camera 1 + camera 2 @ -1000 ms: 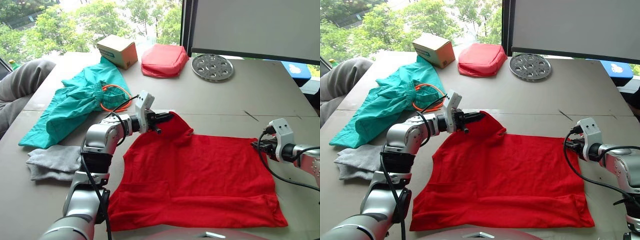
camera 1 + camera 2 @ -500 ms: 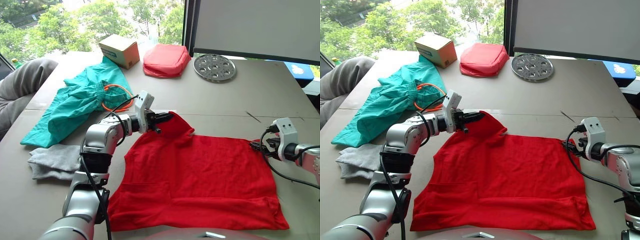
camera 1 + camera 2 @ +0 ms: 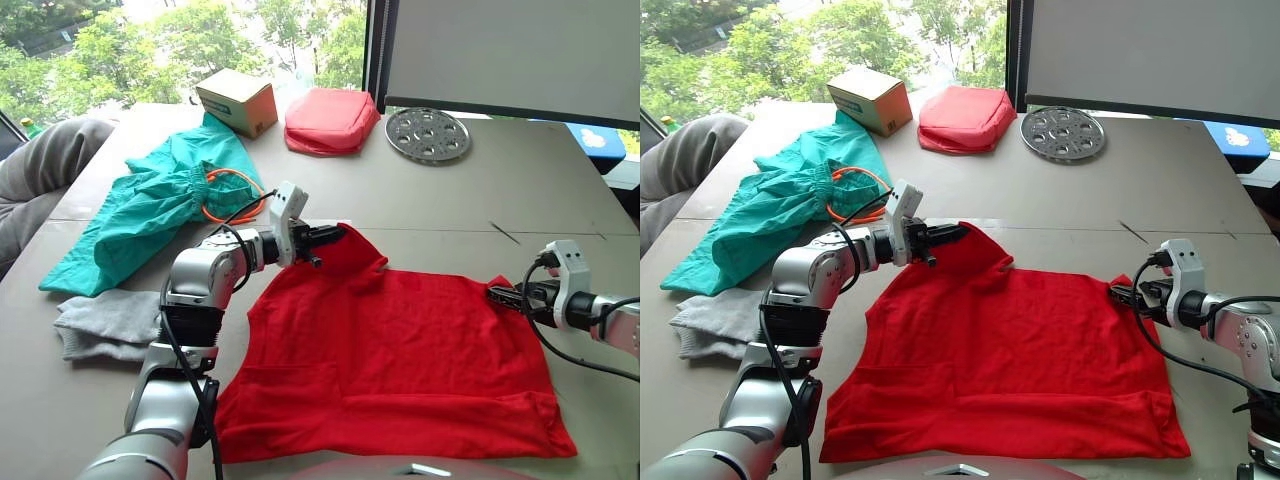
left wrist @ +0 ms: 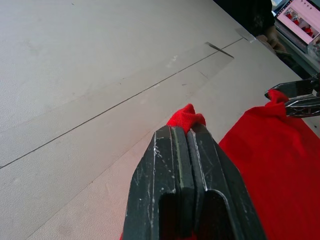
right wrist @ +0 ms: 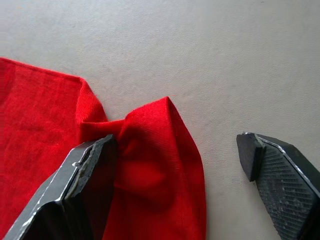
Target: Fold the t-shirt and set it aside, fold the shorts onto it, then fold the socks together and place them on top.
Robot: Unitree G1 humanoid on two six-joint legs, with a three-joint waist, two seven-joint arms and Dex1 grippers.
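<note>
The t-shirt (image 3: 400, 360) lies spread flat on the near half of the worktop (image 3: 540, 190), between my two arms. The left pincer (image 4: 186, 150) is pressed together on a tuft of red cloth at the shirt's far left corner. The right pincer (image 5: 175, 165) is spread: one finger rests against a raised fold at the far right corner, while the other stands apart over bare worktop, so that corner is not yet gripped.

Handling, as I judge it: the shirt is thin, light and limp. It will drape and wrinkle rather than hold a crease, and it should slide easily on the smooth surface. I would take hold at the corners, pinching a gathered fold rather than a single layer, and lift both ends together so the cloth stays level.

The shorts (image 3: 150, 215) lie crumpled at the far left, with the orange drawstring (image 3: 225, 195) looped on their right side. They look equally light; the gathered waistband is the firmest place to grip. The socks (image 3: 105, 325) lie in a soft heap at the near left, just beside the shorts.

Count: one t-shirt, one pair of shorts, one heap of grey socks; I cannot separate the individual socks. Also present: one cardboard box (image 3: 237, 101), one red cushion pouch (image 3: 330, 120), one perforated metal disc (image 3: 427, 134).
</note>
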